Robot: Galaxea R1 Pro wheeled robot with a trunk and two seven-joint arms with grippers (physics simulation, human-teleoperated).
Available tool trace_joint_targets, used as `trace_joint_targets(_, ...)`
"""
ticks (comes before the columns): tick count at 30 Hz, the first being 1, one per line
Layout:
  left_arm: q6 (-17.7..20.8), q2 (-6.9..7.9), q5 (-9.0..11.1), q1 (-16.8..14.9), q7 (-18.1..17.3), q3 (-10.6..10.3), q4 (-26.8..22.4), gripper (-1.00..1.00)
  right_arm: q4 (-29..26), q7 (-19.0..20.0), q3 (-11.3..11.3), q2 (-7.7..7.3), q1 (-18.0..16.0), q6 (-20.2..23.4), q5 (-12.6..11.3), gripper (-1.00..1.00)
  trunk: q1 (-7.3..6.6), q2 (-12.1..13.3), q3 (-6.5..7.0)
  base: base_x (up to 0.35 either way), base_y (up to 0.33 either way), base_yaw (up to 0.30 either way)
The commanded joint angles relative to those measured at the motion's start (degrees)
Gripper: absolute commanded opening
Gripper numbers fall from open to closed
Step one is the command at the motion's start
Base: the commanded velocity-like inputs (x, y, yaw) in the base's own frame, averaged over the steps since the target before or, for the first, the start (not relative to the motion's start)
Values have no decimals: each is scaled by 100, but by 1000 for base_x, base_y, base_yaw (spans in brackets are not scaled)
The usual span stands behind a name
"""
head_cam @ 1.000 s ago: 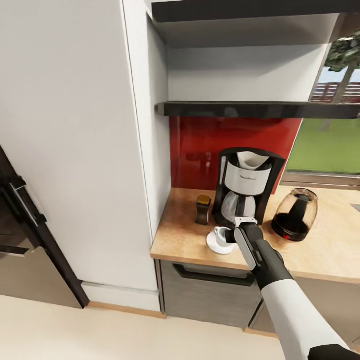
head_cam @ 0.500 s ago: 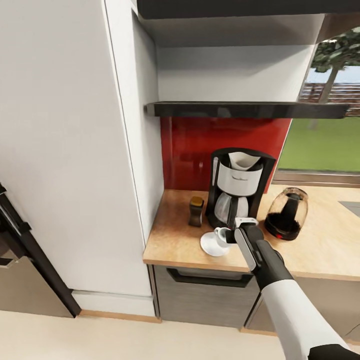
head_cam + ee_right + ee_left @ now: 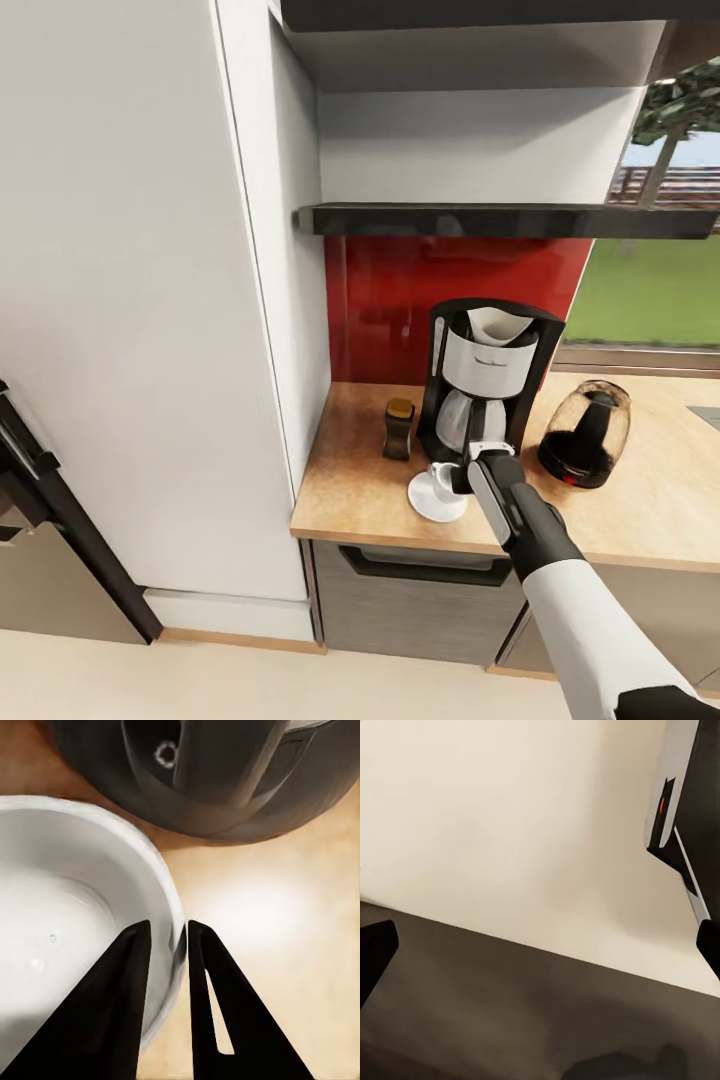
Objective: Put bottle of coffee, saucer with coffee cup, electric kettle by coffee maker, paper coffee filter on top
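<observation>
the whole view has swung a little since a moment ago, so that is the head moving; the things on the desk (image 3: 360, 500) sit as they did. the right hand (image 3: 470, 470) stays clamped on the rim of the cup (image 3: 440, 479), one finger inside the wall and one outside, and the cup is still held above the saucer (image 3: 428, 502) just in front of the maker (image 3: 487, 385). so the cup step is not done yet, centring it over the saucer, lowering and letting go are left. filter (image 3: 500, 325) sits in the maker's top, bottle (image 3: 399, 428) just beside it, kettle (image 3: 586, 430) near on the other side, shelf (image 3: 480, 218) bare. the left hand (image 3: 540, 945) hangs apart over the floor. there is small writing on the maker's front, too blurred to read.
</observation>
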Motion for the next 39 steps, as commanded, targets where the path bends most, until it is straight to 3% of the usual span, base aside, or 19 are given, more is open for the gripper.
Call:
trace_joint_targets(1,40,-5,-59,4,-6,37,-24,100,13,-40,8,-1,-6,10,-67,-100,4,-12,-11,1,1,0)
trace_joint_targets(39,49,-5,-68,4,-6,28,2,100,404,-40,0,-36,-6,9,-61,-100,4,-12,-11,28,14,0)
